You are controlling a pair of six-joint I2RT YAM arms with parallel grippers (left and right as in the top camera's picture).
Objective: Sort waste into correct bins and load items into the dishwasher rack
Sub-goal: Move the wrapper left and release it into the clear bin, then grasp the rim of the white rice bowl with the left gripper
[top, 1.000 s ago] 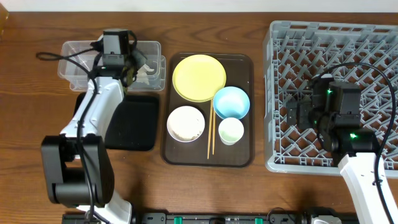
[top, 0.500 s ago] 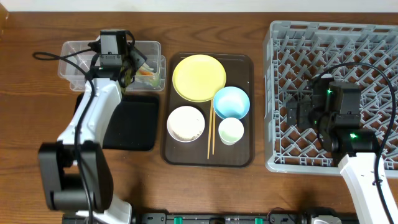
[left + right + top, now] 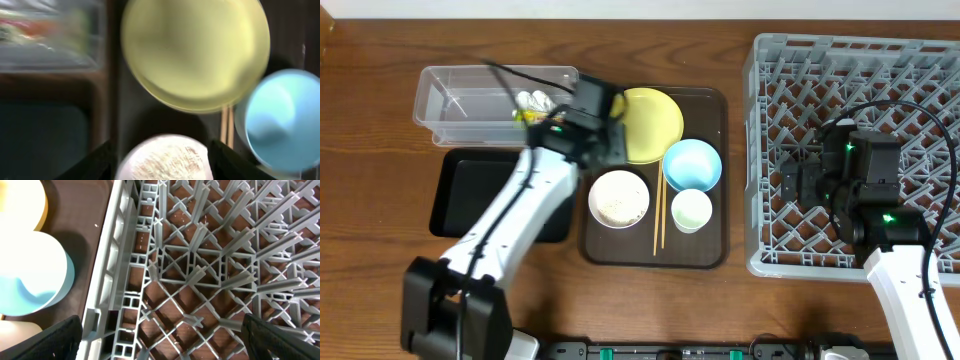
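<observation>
The left gripper hangs over the dark brown serving tray, between the yellow plate and the white bowl. Its 2 fingers stand partly open and hold nothing, though the left wrist view is blurred. The right gripper is spread wide and empty, over the left part of the dishwasher rack. The white bowl sits at the front left of the serving tray with the beige crumbs inside it, and I judge it to be the next thing to take. It looks stiff, smooth and probably slippery, and not heavy. The best hold is on the rim, with 1 finger inside and 1 outside. It should stay level until it is over a bin, otherwise the loose crumbs will spill on the tray. The plate lies flat and thin, so only its raised edge gives a hold. The chopsticks lie just right of the white bowl, beside the blue bowl and the small cup. They are light and thin and will probably roll or slip between the pads. The cup is light and may tip if it is pushed. In the clear container a white tissue lies with something green and orange beside it, probably the wrapper. The black tray in front of the container shows nothing inside, as far as I can tell.
</observation>
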